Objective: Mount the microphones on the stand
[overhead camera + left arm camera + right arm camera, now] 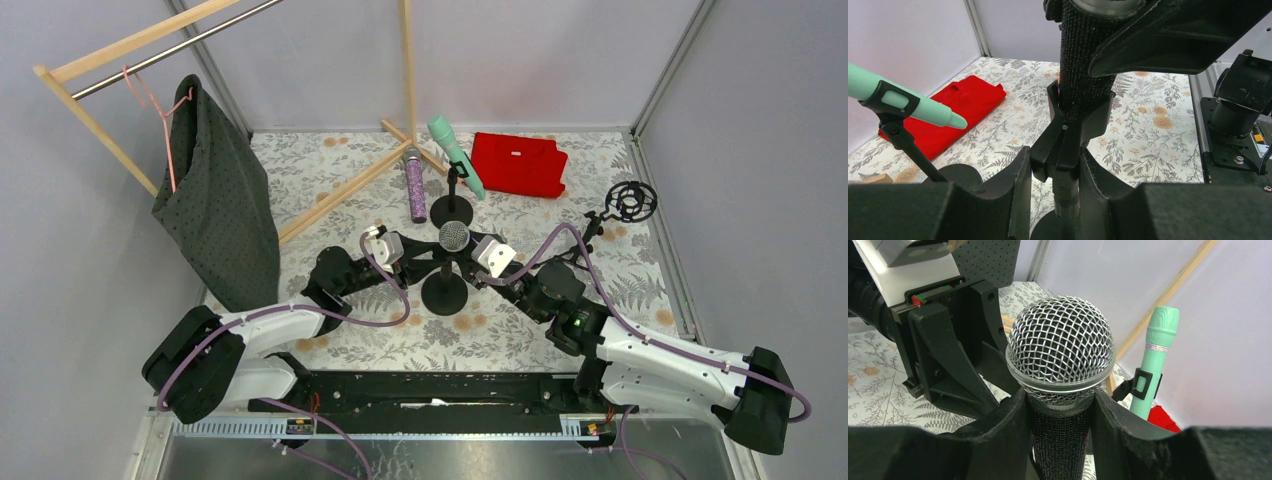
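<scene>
The black microphone with a silver mesh head [454, 236] stands upright in the clip [1068, 135] of the near stand [444, 295]. My right gripper [1060, 410] is shut on its body just under the head [1060, 345]. My left gripper [1054, 170] is shut on the stand's clip and pole below the microphone body [1080, 65]. The mint-green microphone [455, 155] sits tilted in the clip of the far stand [457, 210]; it also shows in the left wrist view [923, 107] and the right wrist view [1155, 365]. The glittery purple microphone [415, 188] lies on the table.
A red cloth [520, 163] lies at the back right. A third stand with a round black ring mount [630, 200] stands at the right. A wooden rack [340, 190] with a dark cloth on a hanger [220, 200] fills the left. Enclosure walls surround the table.
</scene>
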`<act>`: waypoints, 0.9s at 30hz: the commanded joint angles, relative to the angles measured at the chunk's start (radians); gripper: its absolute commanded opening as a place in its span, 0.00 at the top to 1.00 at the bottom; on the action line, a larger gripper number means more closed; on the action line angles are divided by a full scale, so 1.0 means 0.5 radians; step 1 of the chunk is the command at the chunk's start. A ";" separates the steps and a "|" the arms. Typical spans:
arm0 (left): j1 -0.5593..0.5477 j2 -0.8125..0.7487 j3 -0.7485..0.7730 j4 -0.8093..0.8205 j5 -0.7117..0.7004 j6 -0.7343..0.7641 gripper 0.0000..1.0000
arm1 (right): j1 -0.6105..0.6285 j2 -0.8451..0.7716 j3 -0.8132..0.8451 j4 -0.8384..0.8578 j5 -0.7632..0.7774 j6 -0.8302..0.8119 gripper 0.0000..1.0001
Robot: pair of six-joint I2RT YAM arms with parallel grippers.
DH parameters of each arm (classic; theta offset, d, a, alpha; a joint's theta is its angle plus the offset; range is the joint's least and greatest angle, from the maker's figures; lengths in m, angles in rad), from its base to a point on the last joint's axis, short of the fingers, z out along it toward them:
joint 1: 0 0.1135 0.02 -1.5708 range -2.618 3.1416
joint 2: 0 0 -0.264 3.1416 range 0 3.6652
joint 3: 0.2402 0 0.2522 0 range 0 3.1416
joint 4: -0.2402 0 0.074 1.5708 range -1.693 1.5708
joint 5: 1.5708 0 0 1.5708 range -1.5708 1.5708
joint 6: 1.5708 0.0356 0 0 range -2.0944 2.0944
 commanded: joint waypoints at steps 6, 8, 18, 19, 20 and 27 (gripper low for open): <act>-0.002 -0.008 -0.007 0.020 0.070 0.086 1.00 | 0.011 0.002 0.068 0.255 -0.098 0.201 1.00; -0.002 -0.004 -0.005 0.022 0.069 0.088 1.00 | 0.011 -0.002 0.055 0.253 -0.106 0.232 1.00; -0.002 0.009 0.002 0.009 0.061 0.093 1.00 | 0.011 0.026 -0.031 0.359 -0.128 0.388 1.00; -0.002 0.007 0.002 0.000 0.054 0.095 1.00 | 0.011 0.026 -0.038 0.371 -0.139 0.407 1.00; -0.002 0.006 0.005 -0.003 0.048 0.099 1.00 | 0.011 0.026 -0.042 0.377 -0.146 0.420 1.00; -0.001 0.007 0.017 -0.023 0.027 0.094 1.00 | 0.011 -0.002 -0.079 0.386 -0.212 0.520 1.00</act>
